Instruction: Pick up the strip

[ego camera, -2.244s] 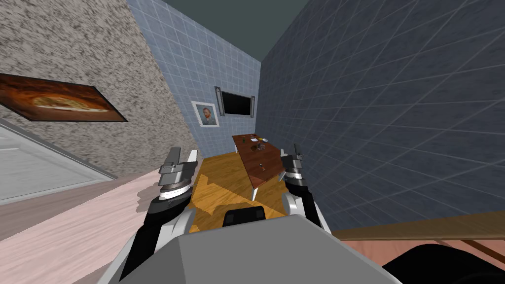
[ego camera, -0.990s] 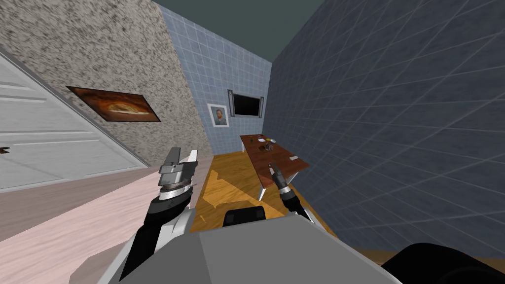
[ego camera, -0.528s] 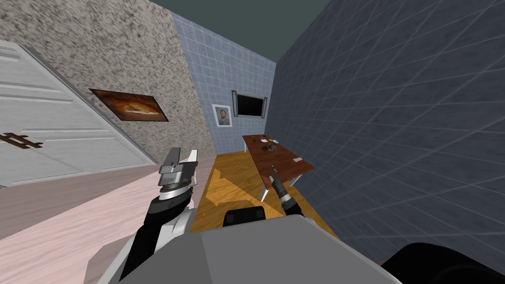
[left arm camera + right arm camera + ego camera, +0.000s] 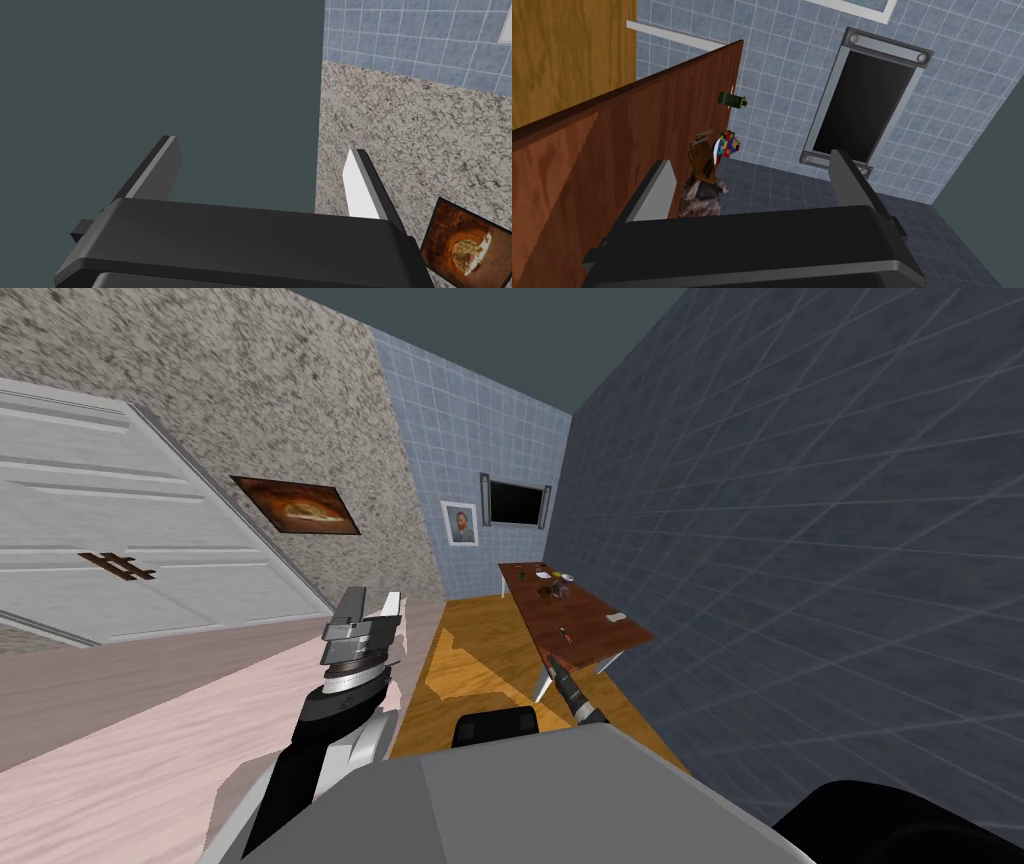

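Strip, prob. the pale flat bit at wall-side edge of tabletop: likely light, thin; pinch across width. Left gripper, right gripper: 4 fingers spread.

We stood in a lived-in room of a house. At the frame's centre a long brown table held small clutter; above it hung a framed portrait and a dark wall screen on blue tiles. A food picture and a white panelled door were at the left.
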Tool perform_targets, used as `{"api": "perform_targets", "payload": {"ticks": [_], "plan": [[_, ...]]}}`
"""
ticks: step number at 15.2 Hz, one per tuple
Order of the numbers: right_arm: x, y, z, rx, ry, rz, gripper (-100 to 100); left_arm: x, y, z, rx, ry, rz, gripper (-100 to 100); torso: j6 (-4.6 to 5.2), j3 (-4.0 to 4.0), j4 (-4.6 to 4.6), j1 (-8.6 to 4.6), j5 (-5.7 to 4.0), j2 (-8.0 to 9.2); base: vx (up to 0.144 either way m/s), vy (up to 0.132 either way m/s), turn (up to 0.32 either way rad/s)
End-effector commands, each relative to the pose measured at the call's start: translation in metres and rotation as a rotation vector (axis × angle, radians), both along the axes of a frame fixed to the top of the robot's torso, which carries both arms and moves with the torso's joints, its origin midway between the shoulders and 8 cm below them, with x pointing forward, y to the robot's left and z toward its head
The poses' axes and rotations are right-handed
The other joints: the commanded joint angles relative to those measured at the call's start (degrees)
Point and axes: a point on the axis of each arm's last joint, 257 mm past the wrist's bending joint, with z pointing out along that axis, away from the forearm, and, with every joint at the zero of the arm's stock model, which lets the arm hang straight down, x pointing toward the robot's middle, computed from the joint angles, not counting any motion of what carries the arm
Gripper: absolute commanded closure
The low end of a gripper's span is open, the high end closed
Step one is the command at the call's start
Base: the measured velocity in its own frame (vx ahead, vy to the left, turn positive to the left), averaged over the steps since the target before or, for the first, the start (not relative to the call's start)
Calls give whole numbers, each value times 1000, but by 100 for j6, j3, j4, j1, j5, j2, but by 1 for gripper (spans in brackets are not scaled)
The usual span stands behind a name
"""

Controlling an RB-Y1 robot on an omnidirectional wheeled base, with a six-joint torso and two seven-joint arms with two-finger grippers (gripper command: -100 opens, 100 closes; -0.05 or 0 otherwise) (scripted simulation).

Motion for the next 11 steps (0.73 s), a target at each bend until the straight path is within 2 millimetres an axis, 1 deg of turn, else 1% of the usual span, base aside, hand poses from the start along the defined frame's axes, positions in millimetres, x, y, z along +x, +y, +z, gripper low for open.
{"api": "perform_targets", "payload": {"ticks": [1, 3, 4, 5, 6, 7, 8, 9, 10, 11], "plan": [[-23, -2, -29, -41, 64, 29, -100, 0, 0, 0, 0, 0, 0, 0, 0, 0, 0, 0, 0, 0, 41, 51, 116], [-29, -9, -43, -52, 95, 20, -100, 0, 0, 0, 0, 0, 0, 0, -2, -1, 0, 0, 0, -1, 43, 41, 96], [-30, -9, -44, -53, 98, 19, -100, 0, 0, 0, 0, 0, 0, 0, 0, 0, 0, -3, 0, 0, 24, 19, -6], [-50, -11, -64, -86, 147, 46, -100, 0, 0, 0, 0, 0, 0, 0, 0, 2, 1, -8, -2, 3, 39, 33, 118], [-57, -18, -76, -97, 175, 39, -100, 0, 0, 0, 0, 0, 0, 0, -2, 1, 0, -7, -2, 2, 58, 42, 143], [-57, -18, -76, -97, 175, 39, -100, 0, 0, 0, 0, 0, 0, 0, -2, -1, 0, -6, -1, -3, 46, 34, 59], [-80, -22, -96, -132, 229, 65, -100, 0, 0, 0, 0, 0, 0, 0, 0, -1, 0, -6, -1, -2, 63, 48, 149], [-87, -28, -105, -142, 252, 59, -100, 0, 0, 0, 0, 0, 0, 0, -3, -3, -1, -3, -1, -6, 74, 51, 138], [-110, -32, -121, -175, 300, 88, -100, 0, 0, 0, 0, 0, 0, 0, -2, -5, -2, -2, 0, -9, 76, 47, 188], [-117, -39, -129, -185, 323, 82, -100, 0, 0, 0, 0, 0, 0, 0, -2, -6, -3, -2, 0, -11, 81, 43, 144]]}}
